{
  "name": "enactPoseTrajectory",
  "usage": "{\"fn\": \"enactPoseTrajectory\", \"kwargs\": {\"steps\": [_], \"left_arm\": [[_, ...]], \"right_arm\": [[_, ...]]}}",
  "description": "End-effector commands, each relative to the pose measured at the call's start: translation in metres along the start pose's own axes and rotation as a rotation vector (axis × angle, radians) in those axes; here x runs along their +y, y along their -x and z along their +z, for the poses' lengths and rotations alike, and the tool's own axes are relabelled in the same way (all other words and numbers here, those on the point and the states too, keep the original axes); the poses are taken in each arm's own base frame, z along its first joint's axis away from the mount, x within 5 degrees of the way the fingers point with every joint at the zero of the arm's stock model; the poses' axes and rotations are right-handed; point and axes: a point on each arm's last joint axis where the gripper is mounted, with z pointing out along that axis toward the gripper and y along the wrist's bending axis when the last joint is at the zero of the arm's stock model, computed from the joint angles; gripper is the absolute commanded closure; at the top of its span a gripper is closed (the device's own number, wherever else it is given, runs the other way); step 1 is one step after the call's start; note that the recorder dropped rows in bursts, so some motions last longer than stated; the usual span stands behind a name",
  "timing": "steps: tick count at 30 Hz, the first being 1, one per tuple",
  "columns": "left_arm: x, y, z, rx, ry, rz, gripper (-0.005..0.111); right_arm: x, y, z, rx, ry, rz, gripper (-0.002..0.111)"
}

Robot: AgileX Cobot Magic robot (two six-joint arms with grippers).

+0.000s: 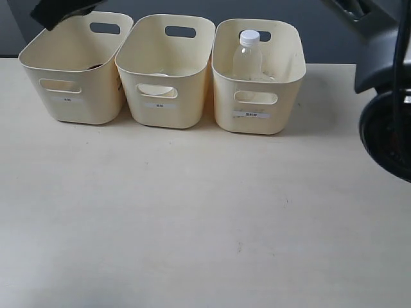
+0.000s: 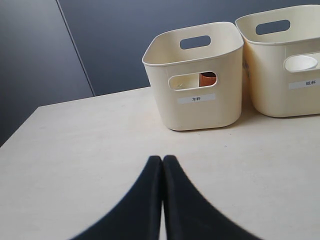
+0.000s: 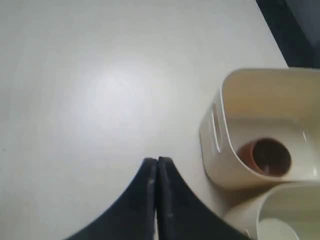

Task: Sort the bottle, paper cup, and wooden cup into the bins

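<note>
Three cream bins stand in a row at the back of the table. The clear bottle [image 1: 247, 58] with its white cap stands upright in the right bin [image 1: 257, 123]. The white paper cup [image 2: 300, 63] shows through the handle slot of the middle bin [image 1: 164, 114]. Inside the left bin [image 1: 77, 106] sits the brown wooden cup [image 3: 265, 156], seen from above in the right wrist view and through the slot [image 2: 207, 78] in the left wrist view. My left gripper [image 2: 162, 158] is shut on nothing, over bare table in front of the left bin. My right gripper [image 3: 157, 160] is shut and empty beside that bin.
A dark arm part [image 1: 61, 11] hangs over the left bin's back corner; which arm it is I cannot tell. A black arm part is at the right edge. Behind the table is a dark wall [image 2: 115, 45]. The table's left edge [image 2: 20, 125] is near.
</note>
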Motion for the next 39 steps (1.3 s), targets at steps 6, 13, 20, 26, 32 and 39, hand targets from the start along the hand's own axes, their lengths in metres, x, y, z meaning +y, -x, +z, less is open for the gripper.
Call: {"fn": "enactPoseTrajectory", "kwargs": {"steps": [6, 13, 20, 26, 32, 39], "left_arm": [[0.000, 0.002, 0.000, -0.005, -0.004, -0.003, 0.107], [0.000, 0.002, 0.000, -0.005, -0.004, -0.003, 0.107], [0.000, 0.002, 0.000, -0.005, -0.004, -0.003, 0.107], [0.000, 0.002, 0.000, -0.005, -0.004, -0.003, 0.107], [0.000, 0.002, 0.000, -0.005, -0.004, -0.003, 0.107], [0.000, 0.002, 0.000, -0.005, -0.004, -0.003, 0.107]], "right_arm": [[0.013, -0.003, -0.046, 0.096, -0.077, 0.128, 0.109], [0.031, -0.031, -0.067, 0.108, -0.165, 0.143, 0.109], [0.040, -0.070, -0.105, 0.040, -0.347, 0.159, 0.109], [0.041, -0.115, -0.143, -0.006, -0.480, 0.255, 0.109], [0.047, -0.164, -0.170, -0.070, -0.630, 0.342, 0.109], [0.083, -0.217, -0.197, -0.183, -0.799, 0.391, 0.109]]}}
